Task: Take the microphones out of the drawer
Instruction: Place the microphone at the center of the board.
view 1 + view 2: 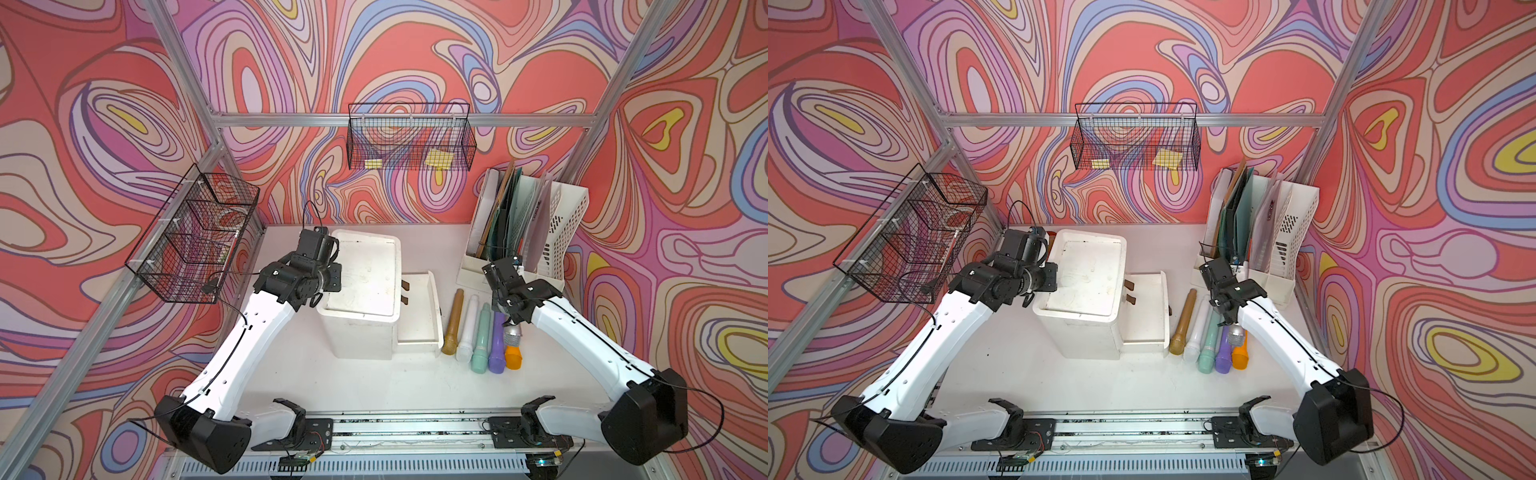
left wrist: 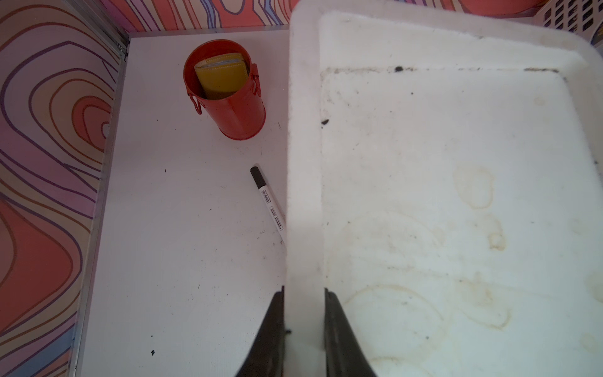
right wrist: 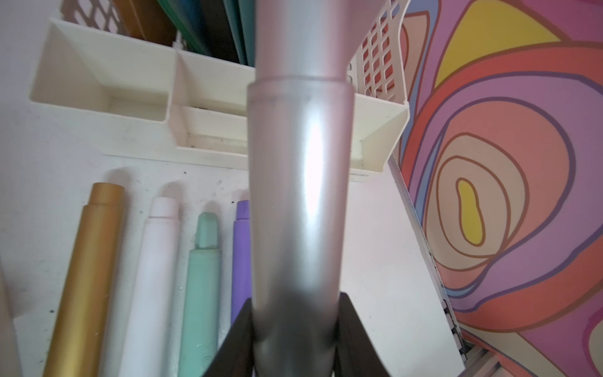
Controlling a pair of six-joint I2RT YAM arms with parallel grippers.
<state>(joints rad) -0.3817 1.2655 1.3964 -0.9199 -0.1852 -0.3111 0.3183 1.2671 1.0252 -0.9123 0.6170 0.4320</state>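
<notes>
A silver microphone (image 3: 300,196) sits between the jaws of my right gripper (image 3: 297,297), which is shut on its handle. In both top views its grey head (image 1: 512,332) (image 1: 1236,332) hangs just above a row of several coloured microphones lying on the table, between the purple one (image 1: 497,353) and the orange one (image 1: 514,357). The white drawer (image 1: 417,316) stands pulled out to the right of the drawer unit (image 1: 365,270), and I see only two small brown things in it, at its left end. My left gripper (image 2: 304,290) is shut on the unit's top rim (image 2: 303,163) at its left side.
A white file organizer (image 1: 528,224) with folders stands right behind the right wrist. Wire baskets hang on the back wall (image 1: 409,139) and the left wall (image 1: 195,232). A red cup (image 2: 228,91) and a marker (image 2: 267,202) lie left of the unit.
</notes>
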